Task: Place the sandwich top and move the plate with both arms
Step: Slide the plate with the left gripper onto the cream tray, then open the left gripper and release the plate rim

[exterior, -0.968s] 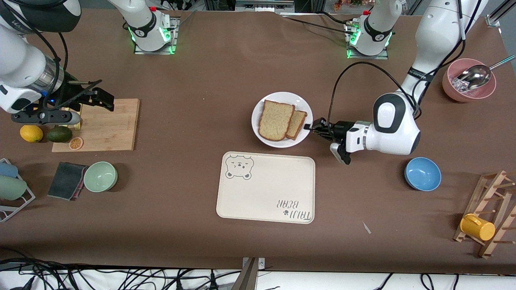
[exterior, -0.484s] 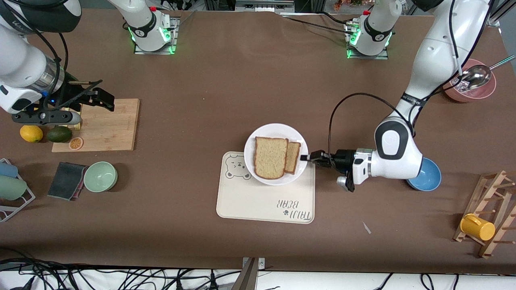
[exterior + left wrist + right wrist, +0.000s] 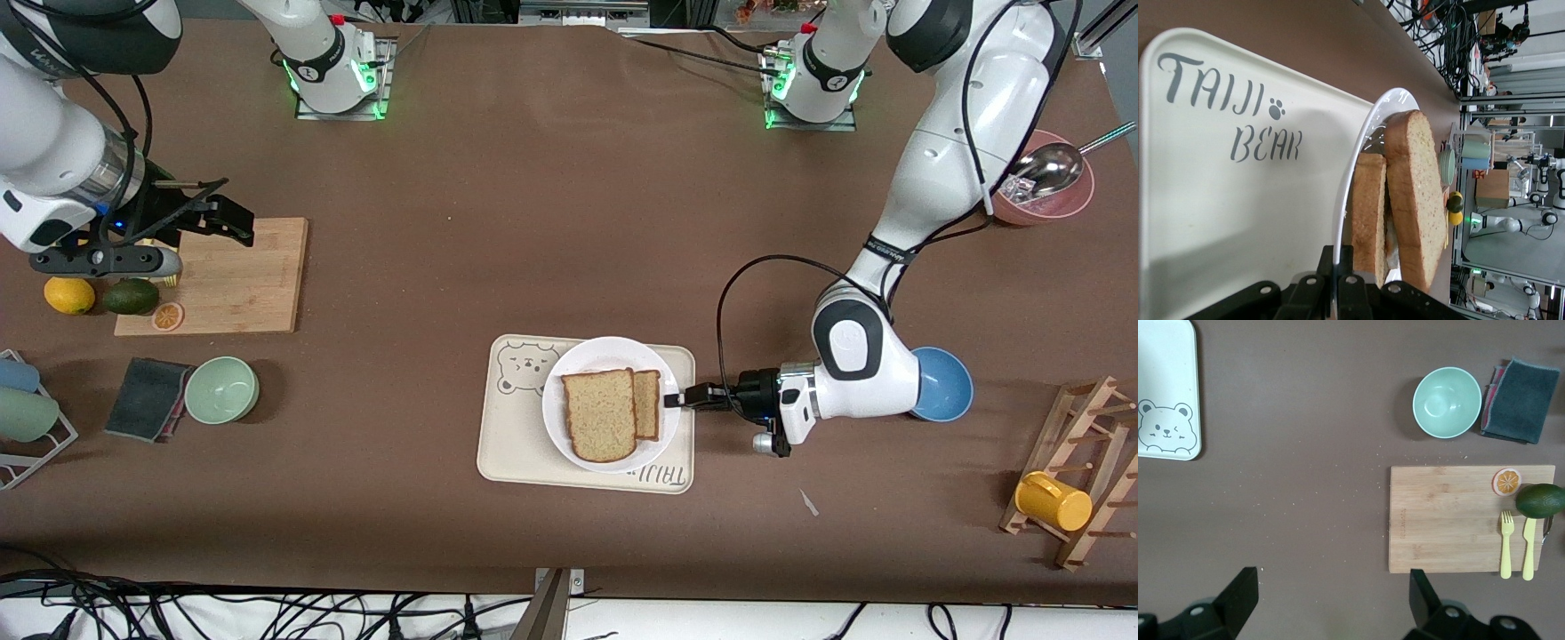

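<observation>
My left tool (image 3: 677, 399) is clamped shut on the rim of the plate (image 3: 562, 384), at the edge toward the left arm's end of the desk. In the left wrist view my fingers cut off the plate's near rim and the slices' lower ends. The plate sits over the bear tray (image 3: 516, 444), covering part of its lettering. On it the sandwich top (image 3: 599, 414) overlaps a darker slice (image 3: 649, 404), hiding part of it; its long axis runs toward the front camera. My right tool (image 3: 233, 219) waits wide open, holding nothing, over the cutting board (image 3: 249, 284).
</observation>
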Robot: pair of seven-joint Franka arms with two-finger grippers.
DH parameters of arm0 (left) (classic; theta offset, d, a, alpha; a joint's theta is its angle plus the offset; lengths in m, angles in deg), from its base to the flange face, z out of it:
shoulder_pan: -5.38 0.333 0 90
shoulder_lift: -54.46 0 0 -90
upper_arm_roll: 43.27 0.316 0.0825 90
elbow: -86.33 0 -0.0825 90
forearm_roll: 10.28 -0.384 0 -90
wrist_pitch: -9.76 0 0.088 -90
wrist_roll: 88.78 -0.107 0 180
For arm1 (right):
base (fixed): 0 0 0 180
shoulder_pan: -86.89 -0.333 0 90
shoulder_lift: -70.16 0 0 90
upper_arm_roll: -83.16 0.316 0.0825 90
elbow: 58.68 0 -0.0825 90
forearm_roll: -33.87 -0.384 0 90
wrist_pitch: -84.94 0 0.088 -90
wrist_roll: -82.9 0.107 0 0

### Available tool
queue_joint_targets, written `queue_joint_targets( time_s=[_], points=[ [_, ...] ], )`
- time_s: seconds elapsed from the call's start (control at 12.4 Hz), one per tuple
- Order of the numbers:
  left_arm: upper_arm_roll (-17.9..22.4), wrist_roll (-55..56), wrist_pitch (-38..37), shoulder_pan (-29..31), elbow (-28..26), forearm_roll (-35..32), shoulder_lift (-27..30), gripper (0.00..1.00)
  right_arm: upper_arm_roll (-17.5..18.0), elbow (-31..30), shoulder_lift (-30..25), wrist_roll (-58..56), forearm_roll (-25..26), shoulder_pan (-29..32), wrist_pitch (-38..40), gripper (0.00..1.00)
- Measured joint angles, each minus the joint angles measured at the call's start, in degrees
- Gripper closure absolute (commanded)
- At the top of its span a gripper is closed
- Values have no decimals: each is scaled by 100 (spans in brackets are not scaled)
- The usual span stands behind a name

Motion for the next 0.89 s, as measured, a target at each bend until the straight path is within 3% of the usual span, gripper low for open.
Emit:
queue_joint_targets(
  time_s=[0.89],
  points=[
    [2, -619, 199, -218, 43, 46, -512, 100, 0, 0, 3, 0, 0, -3, -40, 0]
  ],
)
